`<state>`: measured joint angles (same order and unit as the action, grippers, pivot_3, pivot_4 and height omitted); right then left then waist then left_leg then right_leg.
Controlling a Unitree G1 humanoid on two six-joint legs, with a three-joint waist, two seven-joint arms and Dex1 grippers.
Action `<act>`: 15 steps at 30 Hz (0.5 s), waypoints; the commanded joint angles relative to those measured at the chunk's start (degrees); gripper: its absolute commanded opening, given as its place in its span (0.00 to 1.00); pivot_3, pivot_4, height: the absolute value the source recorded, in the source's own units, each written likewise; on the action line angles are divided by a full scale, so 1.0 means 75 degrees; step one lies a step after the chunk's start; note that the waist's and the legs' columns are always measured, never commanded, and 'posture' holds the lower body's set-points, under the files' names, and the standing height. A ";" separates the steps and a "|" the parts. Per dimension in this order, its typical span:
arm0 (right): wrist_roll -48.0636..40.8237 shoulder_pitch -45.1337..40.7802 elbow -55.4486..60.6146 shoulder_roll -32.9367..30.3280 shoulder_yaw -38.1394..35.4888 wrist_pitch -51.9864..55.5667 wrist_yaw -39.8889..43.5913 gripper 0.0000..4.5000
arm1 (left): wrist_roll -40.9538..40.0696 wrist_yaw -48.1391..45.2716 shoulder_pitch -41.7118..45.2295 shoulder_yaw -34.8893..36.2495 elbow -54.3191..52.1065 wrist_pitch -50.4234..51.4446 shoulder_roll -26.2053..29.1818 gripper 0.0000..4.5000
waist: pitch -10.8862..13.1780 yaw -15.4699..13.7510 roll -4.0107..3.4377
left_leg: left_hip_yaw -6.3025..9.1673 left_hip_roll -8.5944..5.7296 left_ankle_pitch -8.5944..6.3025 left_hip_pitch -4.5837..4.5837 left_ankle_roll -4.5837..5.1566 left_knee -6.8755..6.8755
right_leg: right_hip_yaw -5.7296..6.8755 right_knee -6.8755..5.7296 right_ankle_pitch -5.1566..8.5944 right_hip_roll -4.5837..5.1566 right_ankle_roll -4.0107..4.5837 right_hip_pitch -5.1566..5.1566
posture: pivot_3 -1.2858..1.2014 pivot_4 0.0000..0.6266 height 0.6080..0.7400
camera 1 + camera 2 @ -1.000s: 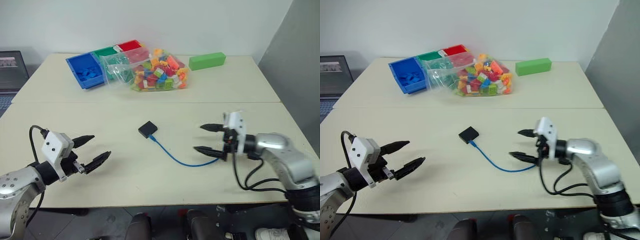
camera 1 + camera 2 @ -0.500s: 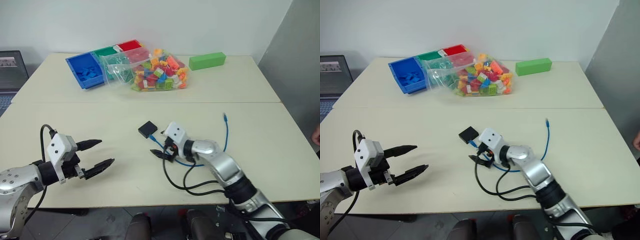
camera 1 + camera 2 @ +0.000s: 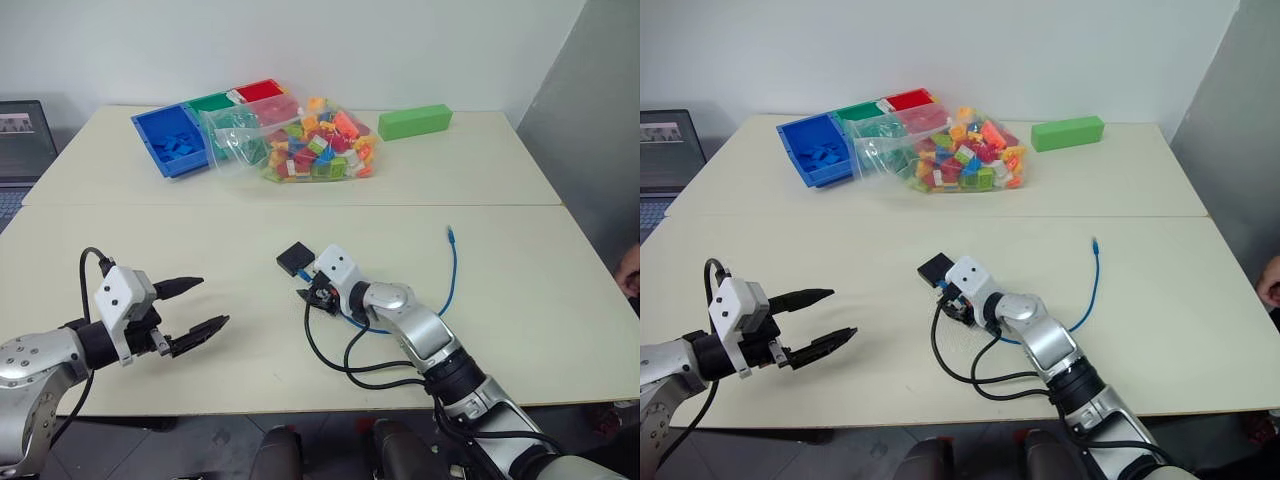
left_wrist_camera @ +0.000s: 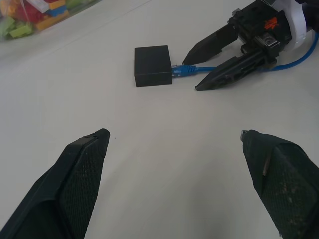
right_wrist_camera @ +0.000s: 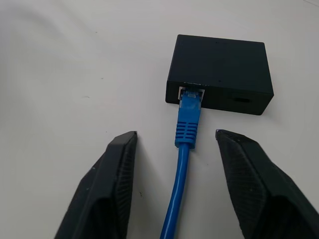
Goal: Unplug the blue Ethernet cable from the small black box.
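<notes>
a pale table (image 3: 520, 300) carries the small black box (image 5: 218, 72) near its middle, the blue ethernet cable (image 5: 187, 130) still plugged into its side port. the right gripper (image 5: 177, 164) has swept in from the table's right side and now straddles the cable just behind the plug, fingers apart and not yet pinching it. the left gripper (image 3: 198, 308) waits wide apart, well left, so the pull looks about to begin.
</notes>
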<state>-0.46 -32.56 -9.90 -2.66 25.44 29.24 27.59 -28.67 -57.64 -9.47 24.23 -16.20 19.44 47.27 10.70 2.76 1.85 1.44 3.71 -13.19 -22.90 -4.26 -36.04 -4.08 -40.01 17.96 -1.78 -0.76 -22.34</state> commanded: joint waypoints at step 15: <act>0.1270 -0.0609 0.0290 -0.1481 0.0390 -0.3638 0.0904 0.00 | -0.1852 0.0776 0.1627 0.0007 0.0568 0.2778 -0.0436 1.00 | 0.0001 0.0007 0.0000 | 0.0001 -0.0004 0.0000 -0.0004 0.0000 -0.0002 | 0.0006 0.0002 0.0002 0.0000 -0.0005 -0.0001 | 0.52 0.24 1.00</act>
<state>7.72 -35.28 -10.70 -13.28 27.94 9.88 33.22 -37.84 -52.40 0.85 22.54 -11.79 36.50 44.11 10.71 2.81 1.85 1.47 3.69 -13.19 -22.93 -4.26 -36.05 -4.02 -40.00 17.98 -1.79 -0.80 -22.34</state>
